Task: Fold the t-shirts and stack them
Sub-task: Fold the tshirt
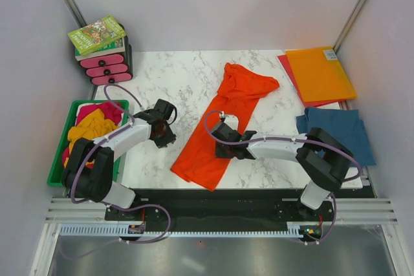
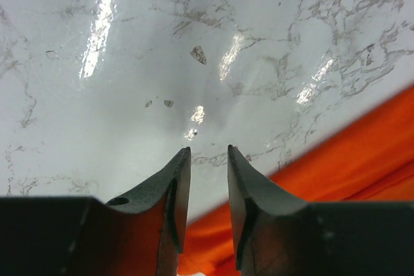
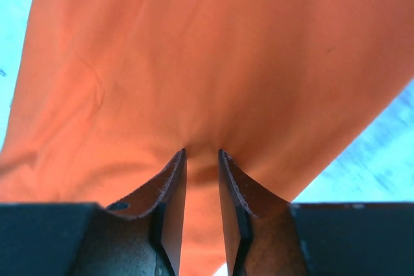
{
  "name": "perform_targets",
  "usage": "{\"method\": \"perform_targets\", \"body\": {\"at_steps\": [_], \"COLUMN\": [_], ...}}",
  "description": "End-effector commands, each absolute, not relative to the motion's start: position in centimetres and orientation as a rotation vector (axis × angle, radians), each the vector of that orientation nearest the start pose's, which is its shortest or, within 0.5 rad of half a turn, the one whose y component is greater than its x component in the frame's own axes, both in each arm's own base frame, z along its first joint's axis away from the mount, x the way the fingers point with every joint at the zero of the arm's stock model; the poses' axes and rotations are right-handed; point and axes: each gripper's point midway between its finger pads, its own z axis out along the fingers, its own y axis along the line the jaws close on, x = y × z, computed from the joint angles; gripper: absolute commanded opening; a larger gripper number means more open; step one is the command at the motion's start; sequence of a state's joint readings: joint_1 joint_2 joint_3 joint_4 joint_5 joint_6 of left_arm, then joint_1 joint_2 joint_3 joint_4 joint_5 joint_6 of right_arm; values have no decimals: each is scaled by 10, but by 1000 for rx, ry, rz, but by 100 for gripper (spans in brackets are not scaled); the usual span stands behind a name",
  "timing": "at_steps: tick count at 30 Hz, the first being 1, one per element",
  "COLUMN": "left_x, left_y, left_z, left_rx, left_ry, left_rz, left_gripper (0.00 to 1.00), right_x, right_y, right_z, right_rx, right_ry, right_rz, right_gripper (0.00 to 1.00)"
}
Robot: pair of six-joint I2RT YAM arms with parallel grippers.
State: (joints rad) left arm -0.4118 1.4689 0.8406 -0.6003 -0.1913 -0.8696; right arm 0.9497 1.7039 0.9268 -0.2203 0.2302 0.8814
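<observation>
The orange tee point(image 1: 200, 156) lies spread lengthwise on the marble desk point(image 1: 168, 82), running from its crumpled far end towards the near edge. The right fingers point(image 3: 178, 179) stand narrowly apart, with their tips down on the cloth at the tee's middle. The left fingers point(image 2: 181, 172) are also narrowly apart. They hover over bare desk just left of the tee, whose edge shows beneath them. A teal tee point(image 1: 336, 130) lies right of the orange tee, well apart. Beyond it are an orange folder point(image 1: 320, 72) and a red one underneath. Far left of the orange tee, a green bin point(image 1: 61, 153) holds yellow point(image 1: 90, 130) and magenta point(image 1: 107, 111) tees. Behind it are pink drawers point(image 1: 107, 66) with books point(image 1: 97, 33) on top.
</observation>
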Motion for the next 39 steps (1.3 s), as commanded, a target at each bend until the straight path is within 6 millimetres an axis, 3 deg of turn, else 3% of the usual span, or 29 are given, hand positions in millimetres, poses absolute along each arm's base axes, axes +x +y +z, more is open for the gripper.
{"method": "perform_targets", "body": {"at_steps": [1,7,11,13,15,17,18,19,20,21,22,23,24,25,26,27,28,29,30,31,32,34,39], "left_x": [259,240,237,239,242,246,249,250,251,254,254,254,255,254,252,252,252,248,247,246,245,243,241], "left_y": [-121,-130,-132,-134,-137,-142,-145,-147,-150,-152,-154,-157,-158,-161,-163,-164,-166,-169,-170,-173,-174,-175,-176], "left_z": [22,8,9,13,21,29,36,40,43,48,50,51,53,54,54,54,55,54,55,56,56,58,56], "left_rx": [-635,-629,-608,-581,-560,-529,-516,-507,-500,-496,-492,-484,-480,-475,-469,-466,-461,-451,-443,-436,-432,-420,-406], "left_ry": [2720,2766,2761,2756,2736,2714,2689,2681,2678,2665,2666,2671,2668,2671,2679,2678,2674,2688,2688,2689,2690,2692,2702], "left_rz": [-113,-146,-162,-177,-206,-248,-279,-293,-314,-334,-344,-361,-372,-386,-404,-409,-415,-443,-450,-465,-472,-485,-482], "left_gripper": [36,34,34,35,36,38,39,39,39,39,39,39,38,38,38,37,37,36,36,36,36,36,36], "right_x": [197,178,182,200,231,261,281,309,325,350,371,384,406,419,429,446,457,472,481,486,497,502,499], "right_y": [240,194,179,188,196,197,204,190,187,191,187,189,197,194,194,199,195,201,194,195,196,190,185], "right_z": [-4,2,21,49,106,141,170,165,166,187,160,154,169,137,133,142,119,126,118,96,100,82,65], "right_rx": [74,172,187,170,171,200,168,225,228,215,201,185,186,146,140,152,147,160,183,188,210,219,261], "right_ry": [2679,2669,2599,2503,2323,2228,2193,2216,2230,2204,2272,2291,2263,2328,2328,2298,2330,2313,2328,2373,2360,2390,2413], "right_rz": [170,47,17,77,134,151,182,124,113,125,59,30,36,-68,-105,-106,-145,-112,-118,-129,-121,-154,-169], "right_gripper": [34,37,38,39,43,47,48,50,50,50,48,44,37,9,0,0,0,0,0,0,0,0,0]}}
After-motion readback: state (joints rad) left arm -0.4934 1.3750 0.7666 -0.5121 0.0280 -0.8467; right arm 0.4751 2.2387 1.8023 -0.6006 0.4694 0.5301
